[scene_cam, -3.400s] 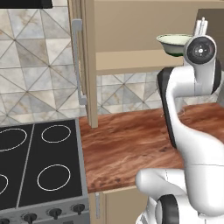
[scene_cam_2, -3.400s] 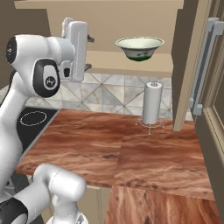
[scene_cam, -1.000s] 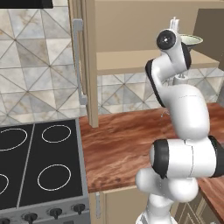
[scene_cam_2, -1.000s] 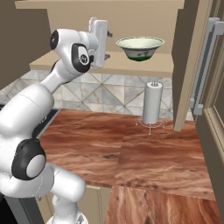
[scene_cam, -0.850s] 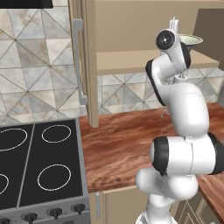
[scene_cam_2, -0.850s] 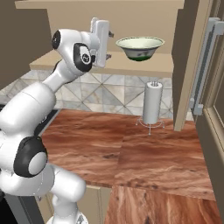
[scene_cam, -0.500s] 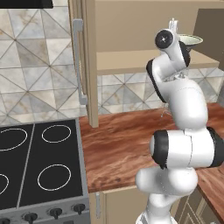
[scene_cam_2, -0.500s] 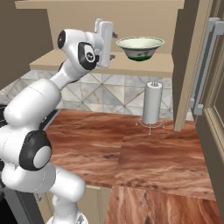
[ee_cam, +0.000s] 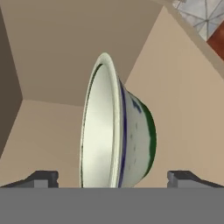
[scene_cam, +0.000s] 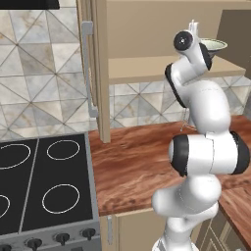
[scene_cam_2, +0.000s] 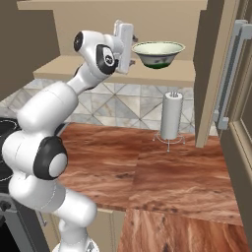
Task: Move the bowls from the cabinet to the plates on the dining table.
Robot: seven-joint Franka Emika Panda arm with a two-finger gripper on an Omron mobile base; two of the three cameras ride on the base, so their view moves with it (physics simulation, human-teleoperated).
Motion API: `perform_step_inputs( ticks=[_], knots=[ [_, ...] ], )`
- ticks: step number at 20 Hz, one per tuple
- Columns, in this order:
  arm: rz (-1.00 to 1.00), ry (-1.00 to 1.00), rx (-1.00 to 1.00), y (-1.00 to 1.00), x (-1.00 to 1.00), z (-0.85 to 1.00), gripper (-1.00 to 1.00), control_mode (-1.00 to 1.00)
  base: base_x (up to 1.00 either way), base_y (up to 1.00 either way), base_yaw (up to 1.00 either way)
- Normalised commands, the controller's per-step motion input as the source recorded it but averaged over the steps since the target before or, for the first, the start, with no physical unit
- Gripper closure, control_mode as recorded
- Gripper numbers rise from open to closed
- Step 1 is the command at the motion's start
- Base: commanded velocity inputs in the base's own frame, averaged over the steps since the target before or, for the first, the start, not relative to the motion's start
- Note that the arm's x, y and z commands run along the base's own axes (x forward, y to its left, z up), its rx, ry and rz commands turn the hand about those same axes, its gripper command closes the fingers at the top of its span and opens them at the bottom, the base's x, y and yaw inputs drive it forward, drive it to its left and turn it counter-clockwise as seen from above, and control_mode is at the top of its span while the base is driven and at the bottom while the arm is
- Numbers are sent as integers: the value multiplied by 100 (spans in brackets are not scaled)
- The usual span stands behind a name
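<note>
A pale green-white bowl [scene_cam_2: 158, 53] with green and blue marks stands on the shelf of the open tan cabinet [scene_cam_2: 83, 66]. My gripper [scene_cam_2: 132, 48] is raised to shelf height, right beside the bowl's left side. In the hand view, which is rolled, the bowl [ee_cam: 118, 131] appears on edge, and its rim lies between the two dark fingertips [ee_cam: 43, 178] of my gripper [ee_cam: 113, 180]. The jaws stand open, with nothing gripped. From the left base view the bowl [scene_cam: 215, 45] peeks out behind my arm. The plates and the dining table are out of view.
A paper towel holder [scene_cam_2: 171, 123] stands on the reddish wood counter [scene_cam_2: 147, 172] under the shelf. Open cabinet doors with silver bar handles hang at the left [scene_cam: 95, 73] and the right [scene_cam_2: 231, 74]. A black stove [scene_cam: 39, 191] lies left of the counter.
The arm has swung the hand along the shelf up to the bowl. Over the last second it crept a little closer. The jaws stayed open.
</note>
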Motion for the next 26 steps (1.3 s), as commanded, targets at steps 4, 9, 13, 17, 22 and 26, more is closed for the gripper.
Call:
perform_step_inputs(
  ticks=[4, 9, 13, 17, 22, 26],
  knots=[
    [0, 0, 2, -2, 28, -9, -100, -100, 0, 0, 0],
    [0, 0, 3, -5, 24, -10, -100, -100, 0, 0, 0],
    [-1, 1, 2, -6, 21, -14, -100, -100, 0, 0, 0],
    [-1, 1, 2, -6, 18, -16, -100, -100, 0, 0, 0],
    [-1, 2, 2, -4, 15, -19, -100, -100, 0, 0, 0],
    [-1, 1, 2, -2, 15, -18, 100, -100, 0, 0, 0]
  ],
)
